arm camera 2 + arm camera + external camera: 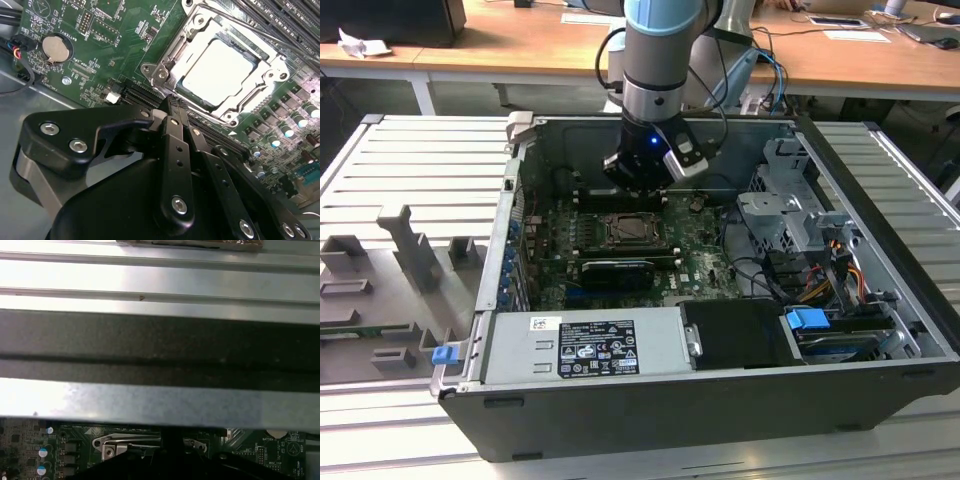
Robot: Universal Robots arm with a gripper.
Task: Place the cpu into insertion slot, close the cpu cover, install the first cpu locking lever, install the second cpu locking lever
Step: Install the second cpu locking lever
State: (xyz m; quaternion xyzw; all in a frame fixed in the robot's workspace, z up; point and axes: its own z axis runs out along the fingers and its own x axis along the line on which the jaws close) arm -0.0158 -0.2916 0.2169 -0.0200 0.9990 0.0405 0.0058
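The cpu [220, 70] lies flat in the insertion slot [623, 232], its pale metal face showing through the window of the cpu cover [167, 62]. The silver cover lies down over it. A thin metal lever rod [260, 31] runs along one side of the socket. My gripper [173, 104] hangs just above the green board beside the socket's corner, its black fingers shut together with nothing between them. In the exterior view the gripper [638, 190] hovers inside the open computer case, a little behind the socket.
A coin battery [55, 47] and long black memory slots [285, 15] flank the socket. The case holds a power supply [590, 345] in front, a drive cage [790, 210] and cables on the exterior view's right. Grey fixtures [390, 290] sit outside on the left.
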